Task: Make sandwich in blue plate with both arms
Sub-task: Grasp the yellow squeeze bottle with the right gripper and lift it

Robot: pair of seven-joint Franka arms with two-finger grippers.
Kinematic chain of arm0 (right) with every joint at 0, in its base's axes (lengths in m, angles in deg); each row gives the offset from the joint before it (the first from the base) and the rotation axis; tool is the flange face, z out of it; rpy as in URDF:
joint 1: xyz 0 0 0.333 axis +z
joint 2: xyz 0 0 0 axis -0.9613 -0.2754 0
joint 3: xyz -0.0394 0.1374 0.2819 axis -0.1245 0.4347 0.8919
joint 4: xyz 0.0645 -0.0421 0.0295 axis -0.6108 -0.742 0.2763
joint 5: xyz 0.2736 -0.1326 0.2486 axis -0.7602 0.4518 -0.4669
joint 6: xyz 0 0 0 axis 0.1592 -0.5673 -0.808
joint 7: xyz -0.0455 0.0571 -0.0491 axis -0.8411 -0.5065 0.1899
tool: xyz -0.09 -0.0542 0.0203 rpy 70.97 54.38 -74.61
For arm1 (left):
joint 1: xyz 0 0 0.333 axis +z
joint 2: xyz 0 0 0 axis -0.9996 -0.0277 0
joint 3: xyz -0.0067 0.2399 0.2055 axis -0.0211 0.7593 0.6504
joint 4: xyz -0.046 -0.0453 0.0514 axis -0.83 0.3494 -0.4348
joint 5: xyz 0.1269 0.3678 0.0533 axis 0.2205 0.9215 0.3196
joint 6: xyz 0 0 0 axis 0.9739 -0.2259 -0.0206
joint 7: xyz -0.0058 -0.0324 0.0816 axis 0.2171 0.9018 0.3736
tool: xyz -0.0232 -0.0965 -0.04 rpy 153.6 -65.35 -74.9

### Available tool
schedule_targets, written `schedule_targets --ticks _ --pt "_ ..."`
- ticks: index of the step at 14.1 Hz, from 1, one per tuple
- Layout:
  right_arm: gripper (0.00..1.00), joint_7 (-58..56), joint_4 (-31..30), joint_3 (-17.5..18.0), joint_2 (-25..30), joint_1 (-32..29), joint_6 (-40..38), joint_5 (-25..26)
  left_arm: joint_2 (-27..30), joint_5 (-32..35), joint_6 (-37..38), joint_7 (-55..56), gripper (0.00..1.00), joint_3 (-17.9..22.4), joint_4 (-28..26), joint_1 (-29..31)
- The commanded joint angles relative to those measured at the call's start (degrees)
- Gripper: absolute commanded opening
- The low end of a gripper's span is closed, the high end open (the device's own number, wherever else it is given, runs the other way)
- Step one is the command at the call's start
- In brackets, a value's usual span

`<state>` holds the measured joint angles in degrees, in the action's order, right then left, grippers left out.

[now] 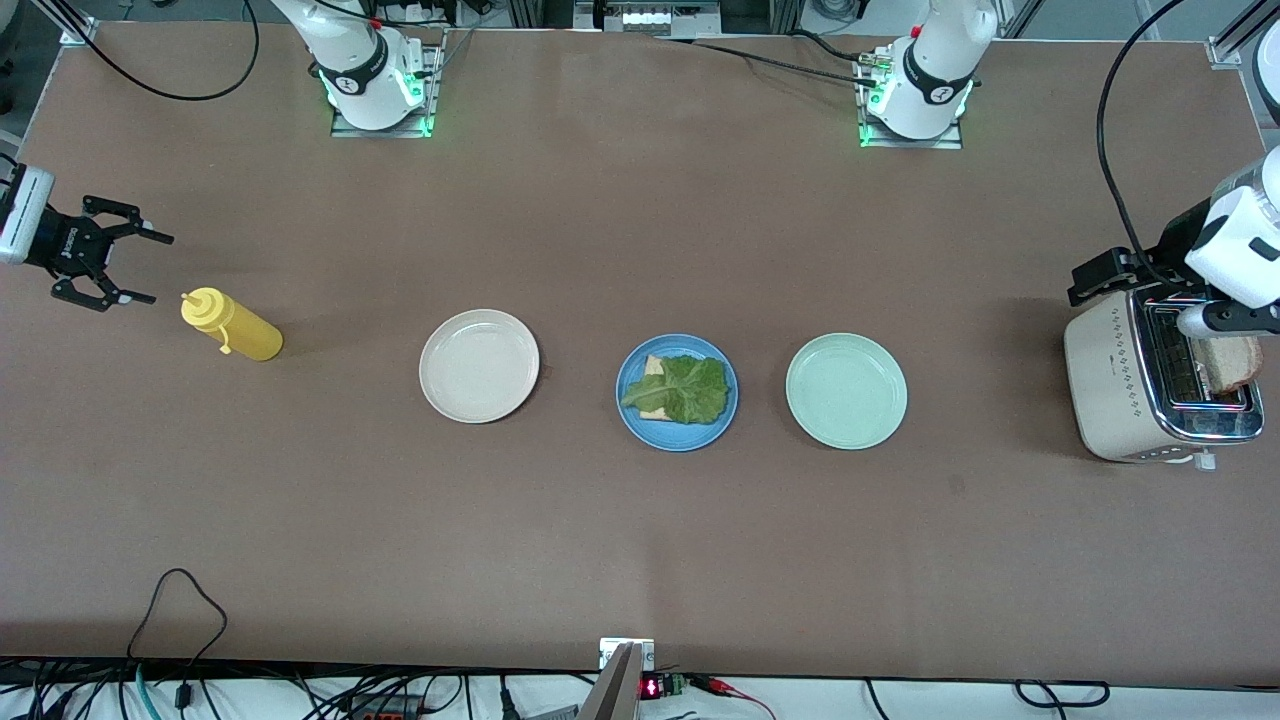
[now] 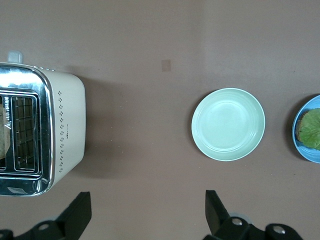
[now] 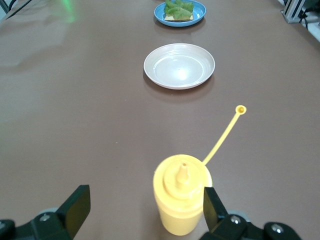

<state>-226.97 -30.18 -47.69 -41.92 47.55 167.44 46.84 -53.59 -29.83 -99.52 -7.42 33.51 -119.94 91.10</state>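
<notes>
Brown counter [image 1: 640, 520] carries three plates in a row, and the blue plate [image 1: 677, 392] stands in the middle of them, between the cream plate [image 1: 479, 365] and the pale green plate [image 1: 846, 391]. On it you already have one bread slice [image 1: 653, 368] with the lettuce leaf [image 1: 682, 389] lying on top, so the sandwich has no upper slice yet. The step in hand is to fetch the yellow mustard bottle with your right gripper; that second slice stands in the toaster [image 1: 1120, 385] at the left arm's end of the counter, the slice of toast [image 1: 1232, 363] rising out of a slot. Your left gripper [image 2: 147, 212] is over the toaster with its fingers spread apart and nothing between them. Next I think you must close the right gripper around the mustard bottle, keeping the left one still. Your right gripper [image 1: 118, 265] is moving, open, toward the yellow mustard bottle [image 1: 233, 324], holding nothing.
</notes>
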Motion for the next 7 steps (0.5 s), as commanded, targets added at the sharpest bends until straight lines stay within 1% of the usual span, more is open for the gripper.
schedule_targets --ticks 1,7 --pt "1.00 -4.19 3.81 0.70 -4.37 -1.58 -1.81 -2.59 0.47 0.84 1.21 -0.55 1.00 -0.18 0.62 -0.14" --pt "1.00 -9.56 4.08 0.96 -10.79 -2.01 -1.81 -7.34 0.47 0.84 1.21 -0.55 1.00 -0.18 0.62 -0.41"
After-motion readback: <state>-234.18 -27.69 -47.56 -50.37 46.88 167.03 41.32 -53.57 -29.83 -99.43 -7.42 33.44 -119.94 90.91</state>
